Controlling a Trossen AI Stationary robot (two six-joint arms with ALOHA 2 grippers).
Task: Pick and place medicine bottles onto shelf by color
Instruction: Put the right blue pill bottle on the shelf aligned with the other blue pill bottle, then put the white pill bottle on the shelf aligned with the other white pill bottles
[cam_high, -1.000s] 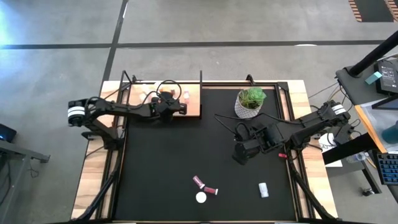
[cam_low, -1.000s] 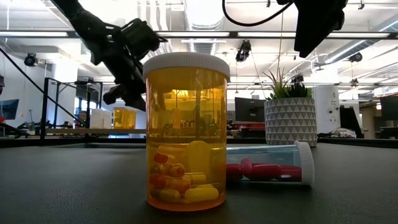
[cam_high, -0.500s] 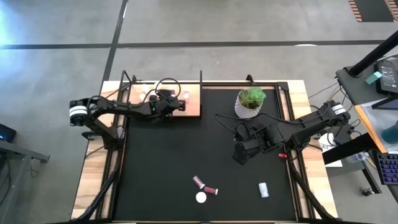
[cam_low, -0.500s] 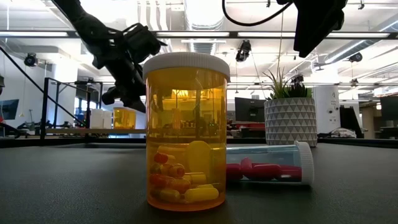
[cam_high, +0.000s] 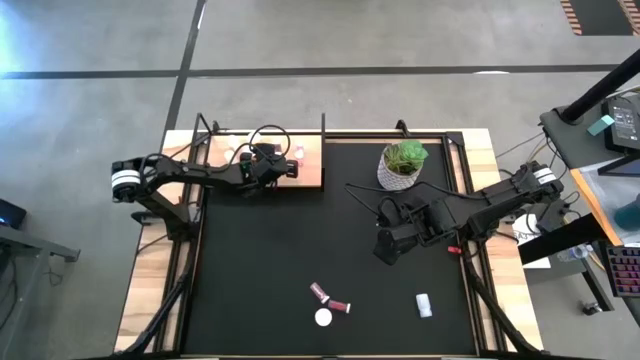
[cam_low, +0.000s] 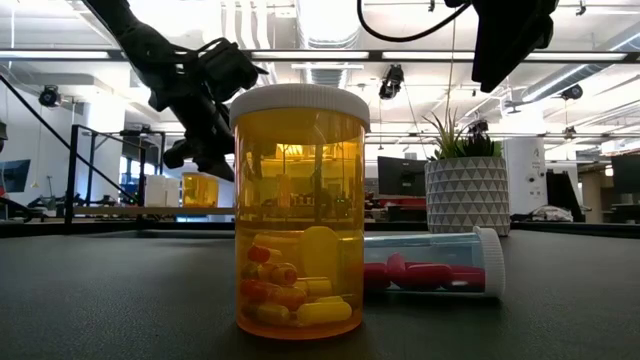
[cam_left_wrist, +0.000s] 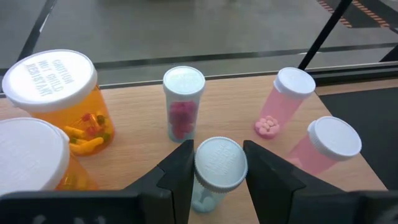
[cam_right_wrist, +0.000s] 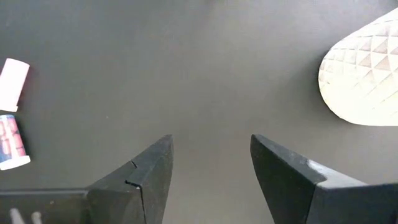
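Note:
My left gripper (cam_high: 272, 166) is over the pale wooden shelf (cam_high: 312, 172) at the table's far left, shut on a small clear bottle with a white cap (cam_left_wrist: 217, 165). On the shelf around it stand two orange bottles (cam_left_wrist: 59, 93), a clear bottle of red pills (cam_left_wrist: 183, 102) and two pink bottles (cam_left_wrist: 283, 102). My right gripper (cam_right_wrist: 211, 168) is open and empty above the black mat, near the plant pot. On the mat's near part an orange bottle (cam_low: 300, 210) stands upright, and a clear bottle of red capsules (cam_low: 430, 262) lies on its side. My left gripper pinches the small clear bottle between its two fingers at the sides of the white cap (cam_left_wrist: 200, 168). The fingers come from above, slanting toward the shelf's far edge. The bottle is upright below the fingers; whether its base rests on the shelf I cannot tell.
A white pot with a green plant (cam_high: 402, 165) stands at the far right of the mat, close to my right gripper. Two maroon bottles (cam_high: 320, 292), a white-capped orange bottle (cam_high: 323, 317) and a white bottle (cam_high: 424, 304) are near the front edge. The mat's middle (cam_high: 280, 250) is bare.
My left gripper has shifted a little toward the table's left over the shelf and come down slightly. The bottles on the mat have not moved.

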